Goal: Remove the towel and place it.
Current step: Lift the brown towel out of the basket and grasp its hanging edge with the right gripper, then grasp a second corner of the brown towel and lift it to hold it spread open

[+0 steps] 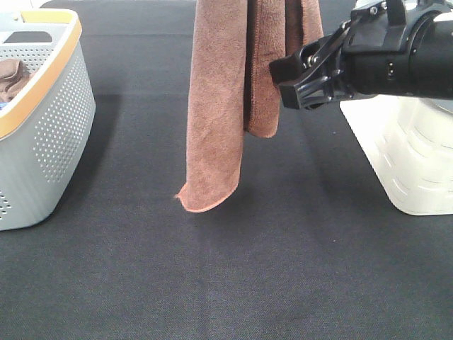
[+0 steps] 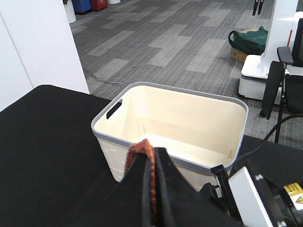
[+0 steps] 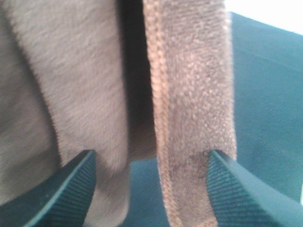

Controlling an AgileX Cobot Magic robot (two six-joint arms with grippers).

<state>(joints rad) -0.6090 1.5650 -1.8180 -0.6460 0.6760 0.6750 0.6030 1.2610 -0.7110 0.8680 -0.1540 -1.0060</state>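
Observation:
The rust-brown towel (image 1: 212,106) hangs in long folds from above the top of the exterior view, its lowest corner well above the black table (image 1: 283,276). My left gripper (image 2: 152,184) is shut on the towel's upper edge (image 2: 141,150) and is out of the exterior view. My right gripper (image 1: 289,81) is open, level with the towel's right-hand folds and close beside them. In the right wrist view the towel (image 3: 189,94) hangs between the spread fingertips (image 3: 61,189), and the gripper (image 3: 149,189) is not closed on it.
A grey perforated basket with an orange rim (image 1: 42,120) stands at the left and holds a darker brown cloth (image 1: 13,76). A white basket (image 1: 410,156) stands at the right; the left wrist view shows its grey rim (image 2: 165,87) and cream inside.

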